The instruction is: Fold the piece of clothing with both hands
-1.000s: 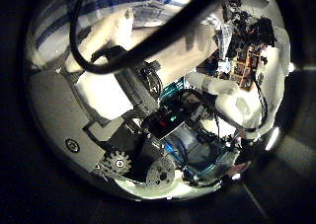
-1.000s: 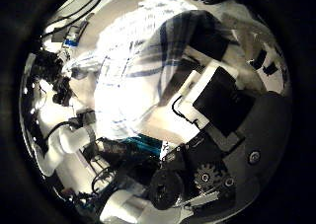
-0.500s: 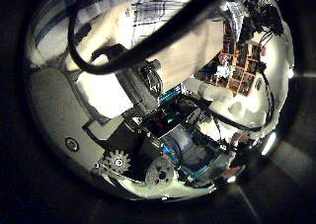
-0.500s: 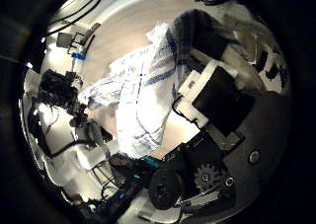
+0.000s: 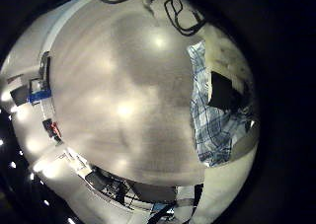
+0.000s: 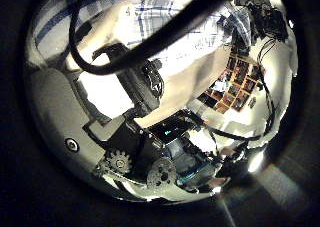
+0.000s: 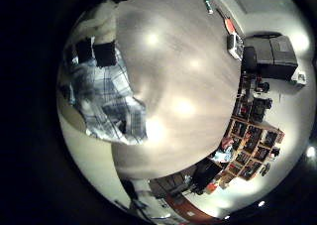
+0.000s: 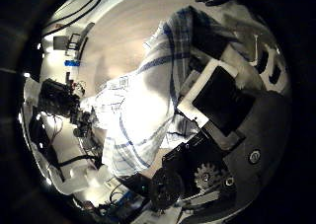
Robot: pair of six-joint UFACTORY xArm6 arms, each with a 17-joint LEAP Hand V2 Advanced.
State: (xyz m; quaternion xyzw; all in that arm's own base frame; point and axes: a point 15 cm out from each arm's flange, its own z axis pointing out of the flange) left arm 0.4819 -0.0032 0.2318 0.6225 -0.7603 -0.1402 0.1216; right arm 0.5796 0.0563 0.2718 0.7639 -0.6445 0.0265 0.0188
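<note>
A wide, smooth surface point(image 5: 118, 106) fills both little finger side views, though whether it is a tabletop or the floor cannot be told. A checked cloth point(image 5: 212, 125) shows at its three o'clock edge in the left view and at its nine o'clock edge in the right. Whether the cloth rests flat on it cannot be told.

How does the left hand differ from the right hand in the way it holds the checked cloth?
The checked cloth fills much of the right hand's thumb-side view, close to that palm; the left hand's shows it spread across the upper part. In the little-finger views it runs as a narrow strip from the left hand, but spreads wider from the right hand. Both seem to pinch its edge.
</note>
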